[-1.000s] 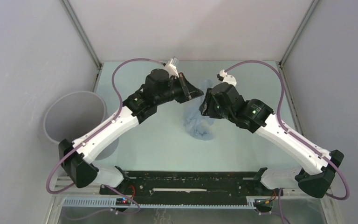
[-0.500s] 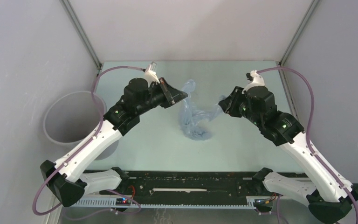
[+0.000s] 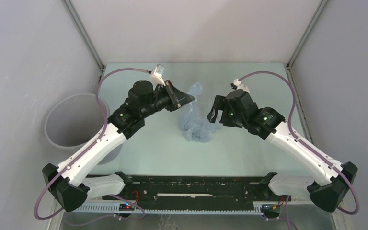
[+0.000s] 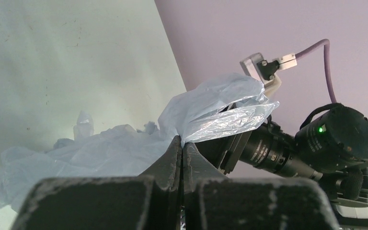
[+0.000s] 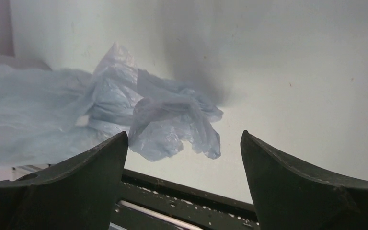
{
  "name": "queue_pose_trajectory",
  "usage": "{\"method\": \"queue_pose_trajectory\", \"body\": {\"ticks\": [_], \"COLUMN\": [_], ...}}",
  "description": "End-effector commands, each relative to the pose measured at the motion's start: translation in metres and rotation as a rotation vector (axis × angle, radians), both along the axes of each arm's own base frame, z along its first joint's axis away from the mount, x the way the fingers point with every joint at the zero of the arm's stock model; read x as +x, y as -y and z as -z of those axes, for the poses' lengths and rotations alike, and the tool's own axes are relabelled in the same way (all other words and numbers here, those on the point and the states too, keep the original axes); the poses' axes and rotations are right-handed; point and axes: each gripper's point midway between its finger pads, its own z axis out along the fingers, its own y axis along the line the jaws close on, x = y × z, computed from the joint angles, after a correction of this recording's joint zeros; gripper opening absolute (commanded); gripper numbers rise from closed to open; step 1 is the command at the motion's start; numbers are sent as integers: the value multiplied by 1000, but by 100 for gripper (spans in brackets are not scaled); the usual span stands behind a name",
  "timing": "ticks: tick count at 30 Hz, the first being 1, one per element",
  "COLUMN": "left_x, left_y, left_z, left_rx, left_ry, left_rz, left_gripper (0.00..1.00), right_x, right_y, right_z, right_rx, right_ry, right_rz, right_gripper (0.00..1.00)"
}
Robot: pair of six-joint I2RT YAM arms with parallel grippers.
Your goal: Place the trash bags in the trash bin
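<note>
The pale-blue trash bag (image 3: 195, 120) hangs crumpled over the middle of the table. My left gripper (image 3: 188, 98) is shut on the bag's upper end (image 4: 206, 112), and the film fans out above the closed jaws. The rest of the bag (image 4: 76, 153) droops down to the table. My right gripper (image 3: 215, 112) is open and empty just right of the bag, whose loose lower end (image 5: 167, 120) lies ahead of its fingers. The round grey trash bin (image 3: 72, 122) stands at the left of the table, left of the left arm.
A black rail (image 3: 196, 187) runs along the near edge, between the arm bases. Grey walls enclose the table on three sides. The right arm's wrist and camera (image 4: 316, 143) sit close behind the held bag.
My right gripper let go of the bag's right end, opened and swung back in low beside the bag. The bag now hangs from my left gripper alone, which has barely moved in the last half second.
</note>
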Motion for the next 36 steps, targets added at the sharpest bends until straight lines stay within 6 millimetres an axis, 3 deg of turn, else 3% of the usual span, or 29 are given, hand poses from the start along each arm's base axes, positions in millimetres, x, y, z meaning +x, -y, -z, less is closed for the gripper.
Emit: {"method": "queue_pose_trajectory", "body": {"ticks": [1,8,11,15,21,24,32,36], "left_x": [2,8,12,17,16,16,14,13], "left_y": [6,9,12,19,24,23,24,21], "left_z": [-8,-2,-4,-6,-9,-8,-8,-9], "left_rx": [-4,12,13,9,-10,-8,-50,-52], "left_ry": [38,19,20,24,26,28,16,21], "left_rz": [29,23,25,38,57,55,56,44], "left_gripper": [0,0,0,0,0,0,0,0], "right_x": [-5,-13,-14,-5,-6,-8,-2,0], "right_y": [2,-9,-9,7,1,-17,-16,-15], "right_z": [1,-44,-52,-59,-24,-10,25,26], "right_rx": [-73,15,89,68,71,161,131,125], "right_ry": [-19,40,-19,-89,-287,-374,-418,-410], "right_rz": [27,15,97,286,304,186,233,243], "right_gripper": [97,100,100,100,100,100,97,91]}}
